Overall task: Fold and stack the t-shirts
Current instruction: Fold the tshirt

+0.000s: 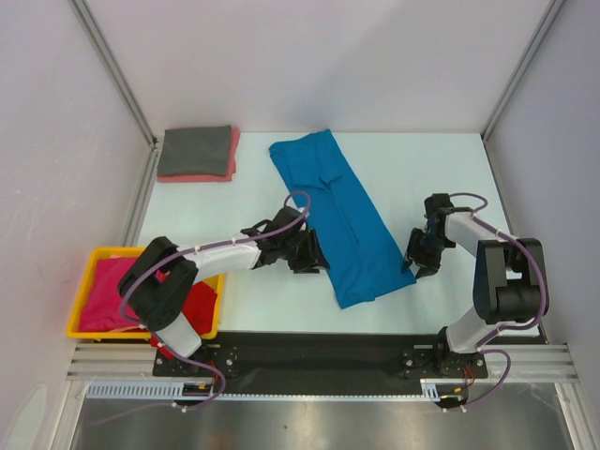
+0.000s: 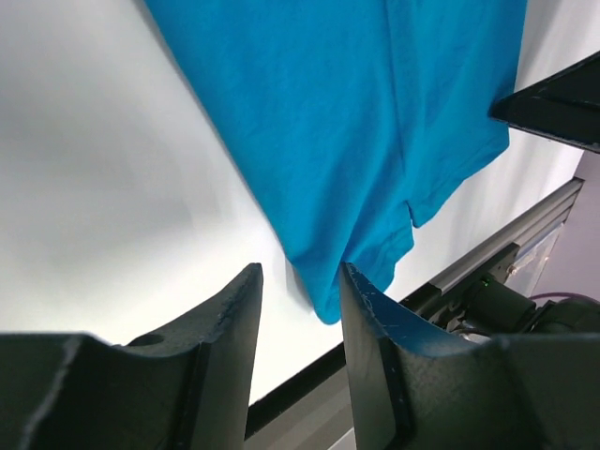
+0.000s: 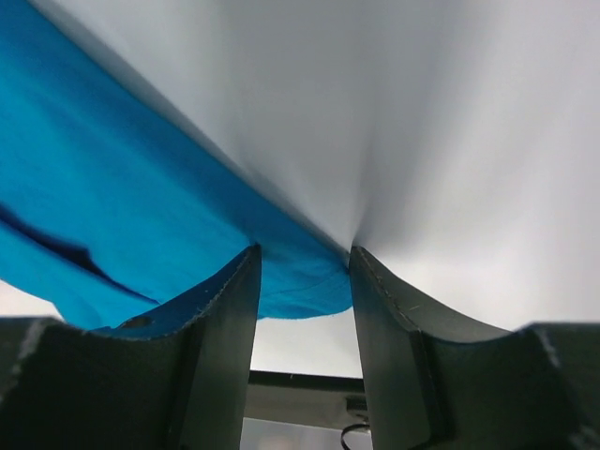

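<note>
A bright blue t-shirt [image 1: 342, 220], folded into a long strip, lies slanted across the middle of the table. My left gripper [image 1: 314, 255] is low at the strip's left edge, near its front end. In the left wrist view the shirt's [image 2: 375, 122] front corner hangs just beyond the open left gripper [image 2: 300, 272]. My right gripper [image 1: 415, 261] is at the strip's right front corner. The right wrist view has the hem of the shirt [image 3: 112, 206] running across the gap of the open right gripper [image 3: 305, 253], unpinched. A folded dark grey t-shirt [image 1: 194, 150] rests on a folded salmon pink one [image 1: 232, 155].
A yellow bin [image 1: 84, 291] at the near left holds a magenta t-shirt [image 1: 103, 295] and a red t-shirt [image 1: 199, 305]. The grey and pink stack sits at the table's far left corner. Frame posts and walls close in the table's sides and back.
</note>
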Robot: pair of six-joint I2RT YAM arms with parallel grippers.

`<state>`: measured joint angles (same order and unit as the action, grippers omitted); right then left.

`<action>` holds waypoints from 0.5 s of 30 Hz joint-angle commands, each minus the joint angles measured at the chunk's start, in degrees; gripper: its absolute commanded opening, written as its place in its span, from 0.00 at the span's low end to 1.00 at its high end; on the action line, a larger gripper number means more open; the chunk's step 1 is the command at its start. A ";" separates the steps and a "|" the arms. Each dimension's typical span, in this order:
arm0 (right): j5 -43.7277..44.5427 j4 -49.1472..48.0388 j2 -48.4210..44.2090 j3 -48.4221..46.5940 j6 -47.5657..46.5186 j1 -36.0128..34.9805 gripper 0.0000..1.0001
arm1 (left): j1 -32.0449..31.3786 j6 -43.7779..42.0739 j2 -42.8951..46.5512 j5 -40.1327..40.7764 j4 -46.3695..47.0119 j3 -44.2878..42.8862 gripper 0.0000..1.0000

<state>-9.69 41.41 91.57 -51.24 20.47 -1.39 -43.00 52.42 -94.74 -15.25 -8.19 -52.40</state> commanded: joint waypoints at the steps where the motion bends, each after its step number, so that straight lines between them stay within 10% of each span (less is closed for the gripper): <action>1: 4.68 3.06 -1.83 -2.28 -0.08 -1.51 0.49 | 1.25 -0.83 4.03 0.22 0.10 1.60 0.44; 9: 6.18 4.82 1.95 -2.55 0.36 -2.92 0.44 | 3.71 -1.45 5.62 -0.84 0.01 3.88 0.45; 15: 4.42 4.38 0.02 0.00 4.92 -3.27 0.19 | 5.12 -1.10 7.99 -1.27 0.36 6.60 0.45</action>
<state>-5.43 44.66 93.10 -52.31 22.52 -4.10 -38.59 52.01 -90.00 -15.46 -8.36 -46.89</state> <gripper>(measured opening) 0.238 0.448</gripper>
